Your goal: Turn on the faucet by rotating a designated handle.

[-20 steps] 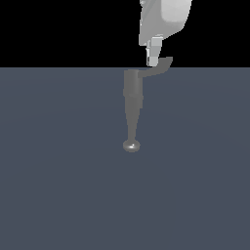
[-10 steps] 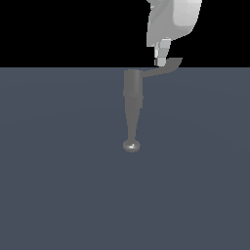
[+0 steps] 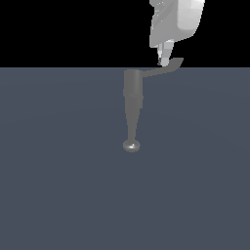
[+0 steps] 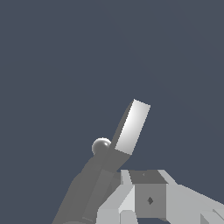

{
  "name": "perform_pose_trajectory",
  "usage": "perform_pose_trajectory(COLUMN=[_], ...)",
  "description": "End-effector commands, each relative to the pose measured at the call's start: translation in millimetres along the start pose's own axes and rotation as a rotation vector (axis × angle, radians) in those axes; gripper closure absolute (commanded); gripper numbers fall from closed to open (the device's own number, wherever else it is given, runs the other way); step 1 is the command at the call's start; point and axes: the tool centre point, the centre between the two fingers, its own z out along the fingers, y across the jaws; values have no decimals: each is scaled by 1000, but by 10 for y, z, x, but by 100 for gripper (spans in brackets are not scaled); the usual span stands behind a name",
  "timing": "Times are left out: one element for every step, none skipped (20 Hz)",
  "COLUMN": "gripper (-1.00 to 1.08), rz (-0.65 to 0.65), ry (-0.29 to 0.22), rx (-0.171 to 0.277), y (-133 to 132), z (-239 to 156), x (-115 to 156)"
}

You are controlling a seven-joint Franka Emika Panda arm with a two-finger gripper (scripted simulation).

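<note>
The dull grey faucet (image 3: 133,93) stands on the flat surface, its cylindrical body narrowing to a spout with a shiny rounded tip (image 3: 131,145). From the top of the body the thin curved handle (image 3: 163,70) juts toward the exterior view's right and ends in a flat paddle. My white gripper (image 3: 162,60) comes down from above, its fingertips touching the handle just inside the paddle. The fingers look pressed together, with nothing between them. In the wrist view the lit paddle of the handle (image 4: 133,127) rises beyond my gripper (image 4: 146,177), beside the faucet (image 4: 87,192) and its round tip (image 4: 101,145).
A plain dark blue-grey floor (image 3: 58,185) spreads around the faucet in every direction. Black background fills the exterior view above its far edge.
My gripper has shifted toward the exterior view's right while staying against the handle. The handle's paddle end has swung the same way with it.
</note>
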Motion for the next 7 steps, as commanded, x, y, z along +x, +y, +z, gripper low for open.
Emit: perform_pose_trajectory(gripper=[108,108,108,108,108,108,108], rz=[33,34,35,36,37,37,37], ry=[2,2,2,2,2,2,2], rx=[0,0,-1,-1,-1,-1,-1], y=[-9,-25,-41,-57,-73,-89,-89], z=[10,11,11,11,12,12,12], x=[230,253,276,298,321,343,343])
